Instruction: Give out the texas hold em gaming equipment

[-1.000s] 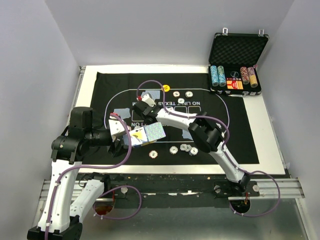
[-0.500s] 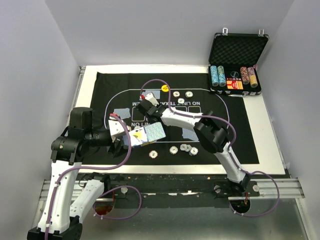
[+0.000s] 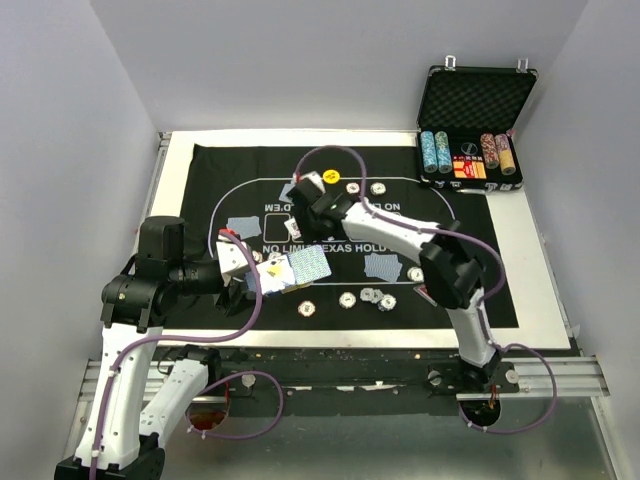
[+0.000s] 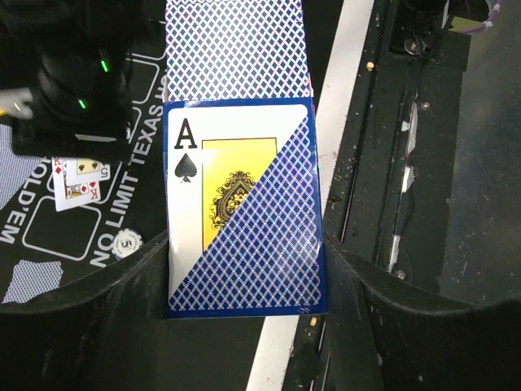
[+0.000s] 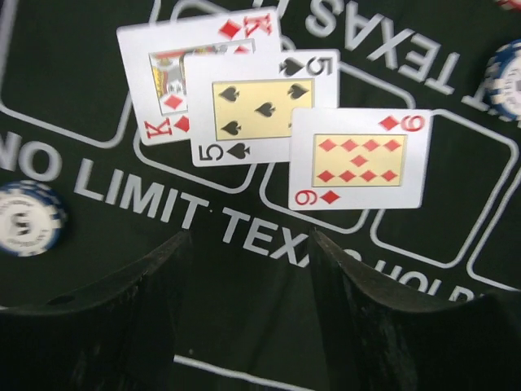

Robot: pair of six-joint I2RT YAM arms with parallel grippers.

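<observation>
My left gripper [image 4: 244, 285] is shut on a blue-patterned card box [image 4: 244, 212] with an ace of spades on its face. Blue-backed cards [image 4: 236, 49] stick out of its far end. From above, the box [image 3: 297, 268] hangs over the mat's near left. Three playing cards lie face up and overlapping on the mat: a king of diamonds [image 5: 167, 81], a five of spades [image 5: 260, 110] and a nine of diamonds [image 5: 358, 159]. My right gripper [image 5: 248, 244] hovers just short of them, open, with only black felt between its fingers. From above, it [image 3: 305, 220] sits beside these cards [image 3: 293, 230].
Face-down cards [image 3: 243, 224] [image 3: 380, 266] lie on the black felt mat [image 3: 480, 260]. Poker chips sit near the front [image 3: 347, 299] and the back [image 3: 378, 187], with a yellow button [image 3: 331, 176]. The open case [image 3: 475, 130] at the back right holds chip stacks.
My right gripper has opened, and its arm has swung right and toward the far side above the face-up cards. The left arm has held still with the card box.
</observation>
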